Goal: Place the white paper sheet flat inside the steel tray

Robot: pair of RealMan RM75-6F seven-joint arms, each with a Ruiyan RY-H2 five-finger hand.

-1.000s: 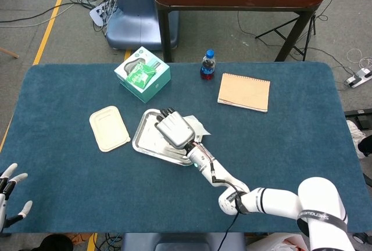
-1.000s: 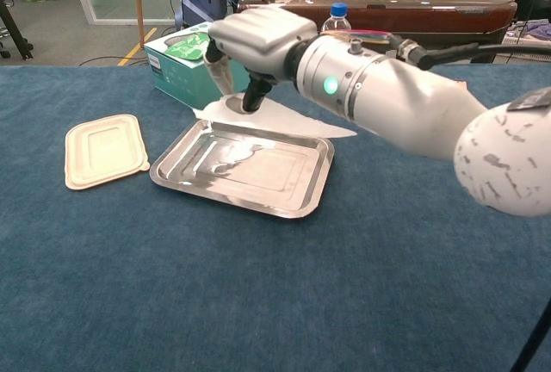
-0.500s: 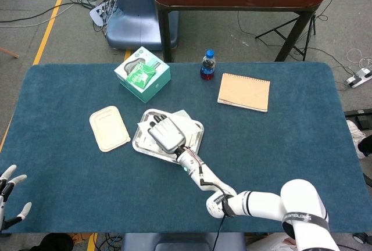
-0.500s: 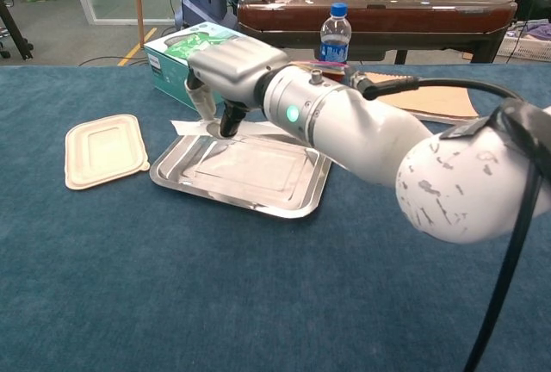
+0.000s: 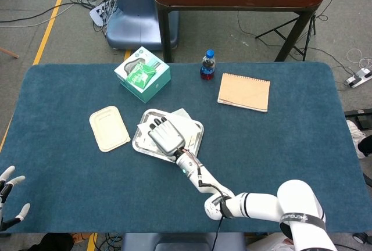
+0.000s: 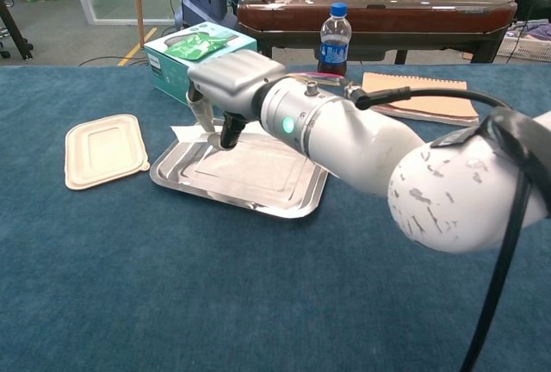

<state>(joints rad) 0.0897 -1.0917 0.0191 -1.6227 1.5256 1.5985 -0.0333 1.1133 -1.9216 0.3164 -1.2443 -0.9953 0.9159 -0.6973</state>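
Note:
The steel tray lies mid-table. The white paper sheet is held up above it, with its far-left corner sticking out over the rim. My right hand hovers over the tray's left part, and its fingertips pinch the sheet near that corner. In the head view the hand hides much of the sheet. My left hand sits at the table's near-left edge with its fingers spread, holding nothing.
A beige lid lies just left of the tray. Behind the tray stand a green tissue box and a water bottle. A brown notebook lies at the back right.
My right hand moved left and down with the sheet. The paper went from hanging above the tray's far side to hanging lower over the tray. The left hand barely moved.

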